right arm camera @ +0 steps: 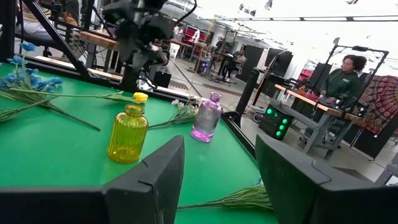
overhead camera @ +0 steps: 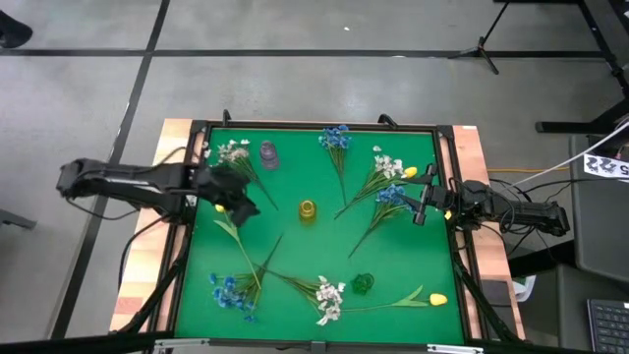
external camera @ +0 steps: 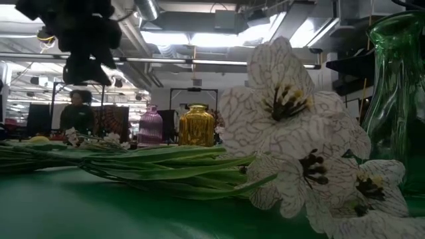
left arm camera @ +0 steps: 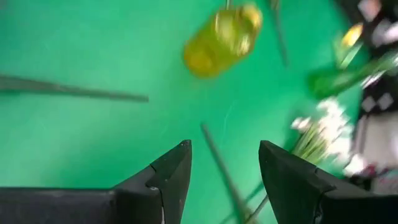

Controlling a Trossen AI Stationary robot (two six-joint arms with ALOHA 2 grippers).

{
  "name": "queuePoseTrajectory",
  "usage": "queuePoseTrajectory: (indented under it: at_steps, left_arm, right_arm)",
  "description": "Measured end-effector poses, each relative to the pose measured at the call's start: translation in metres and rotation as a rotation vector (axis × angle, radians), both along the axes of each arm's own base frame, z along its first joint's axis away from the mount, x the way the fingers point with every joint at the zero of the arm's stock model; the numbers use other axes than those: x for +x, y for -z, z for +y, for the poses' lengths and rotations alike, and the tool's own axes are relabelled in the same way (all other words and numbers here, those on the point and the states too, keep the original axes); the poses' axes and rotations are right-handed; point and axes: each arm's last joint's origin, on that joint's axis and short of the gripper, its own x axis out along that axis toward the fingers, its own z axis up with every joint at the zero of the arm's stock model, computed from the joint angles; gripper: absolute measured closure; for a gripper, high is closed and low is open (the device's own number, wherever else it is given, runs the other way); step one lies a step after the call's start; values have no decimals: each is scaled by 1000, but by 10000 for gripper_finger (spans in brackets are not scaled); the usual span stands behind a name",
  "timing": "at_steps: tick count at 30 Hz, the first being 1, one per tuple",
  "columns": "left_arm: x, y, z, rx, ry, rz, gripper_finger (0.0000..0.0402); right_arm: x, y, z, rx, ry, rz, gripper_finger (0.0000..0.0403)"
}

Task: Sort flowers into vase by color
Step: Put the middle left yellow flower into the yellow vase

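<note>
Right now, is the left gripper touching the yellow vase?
Apart. In the left wrist view the open left gripper has bare green mat between its fingertips and the yellow vase; the high view agrees.

high view: straight down over the whole green bench [overhead camera: 314,246]. low view: bench level, very near white blossoms [external camera: 292,126]. wrist views: past each arm's fingers, the left downward, the right level. all four share the yellow vase [overhead camera: 308,209].
</note>
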Motion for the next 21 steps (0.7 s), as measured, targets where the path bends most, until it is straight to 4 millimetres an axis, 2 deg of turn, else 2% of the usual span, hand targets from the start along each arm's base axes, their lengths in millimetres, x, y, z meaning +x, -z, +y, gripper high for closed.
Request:
queuePoseTrajectory:
  at_steps: [4,6,13,16,18,21]
  left_arm:
    - [16,15,-15,47,147,118,219]
    - [23,19,-21,38,156,172,219]
    - [39,25,-34,-265,-275,241,219]
    - [44,21,-37,-379,-389,184,219]
    - [46,20,-38,-400,-417,164,219]
    - [45,21,-35,-276,-423,136,219]
  right_arm:
    - [0,0,0,0,0,1,205]
    - [0,0,0,0,1,1,205]
    - [0,0,0,0,1,1,205]
    - [0,0,0,0,1,2,205]
    - [0,0,0,0,1,2,205]
    - [0,0,0,0,1,3,205]
